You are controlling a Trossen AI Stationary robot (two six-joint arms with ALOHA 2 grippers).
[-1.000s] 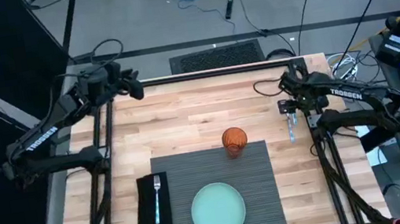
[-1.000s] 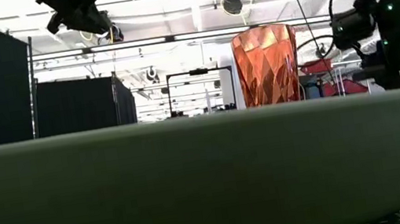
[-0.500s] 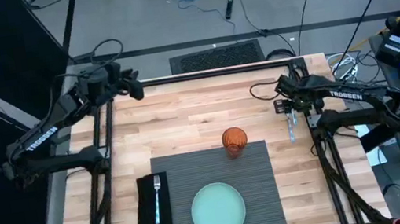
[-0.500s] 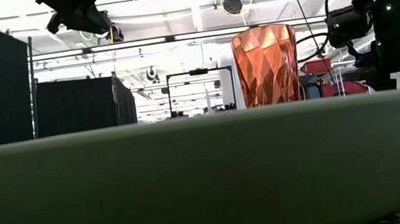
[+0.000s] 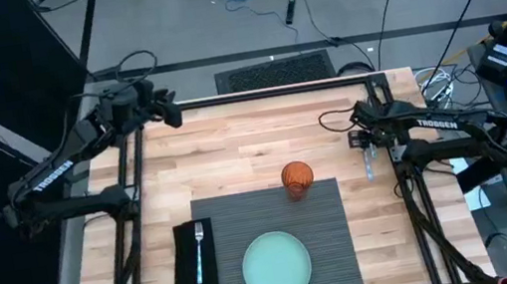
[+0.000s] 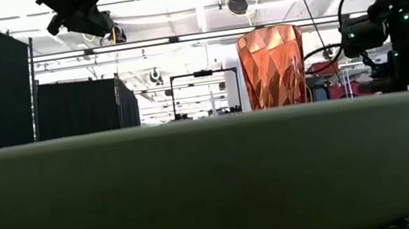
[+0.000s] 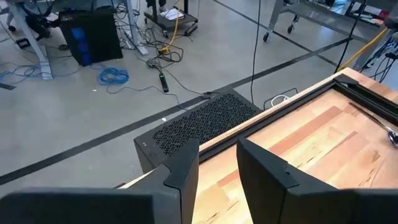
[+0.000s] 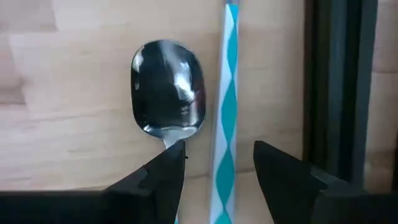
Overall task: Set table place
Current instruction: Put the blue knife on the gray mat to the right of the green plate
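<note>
High view: at the counter's (image 5: 235, 155) near edge the ribbed placemat (image 5: 334, 241) carries a pale green plate (image 5: 276, 266), with an orange cup (image 5: 297, 178) at its far edge. A fork (image 5: 198, 249) lies on a black napkin (image 5: 197, 283) just beside it. Farther right, the right gripper (image 8: 214, 163) hovers over a spoon (image 8: 168, 96) and striped-handled knife (image 8: 226, 112), fingers (image 8: 166, 169) parted, holding nothing. The left gripper (image 7: 217, 163), slightly open and empty, waits at the far left corner.

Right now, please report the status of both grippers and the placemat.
Right gripper open, low over the spoon and striped-handled knife. Left gripper open, waiting at the far left corner. Placemat carries plate and cup.
</note>
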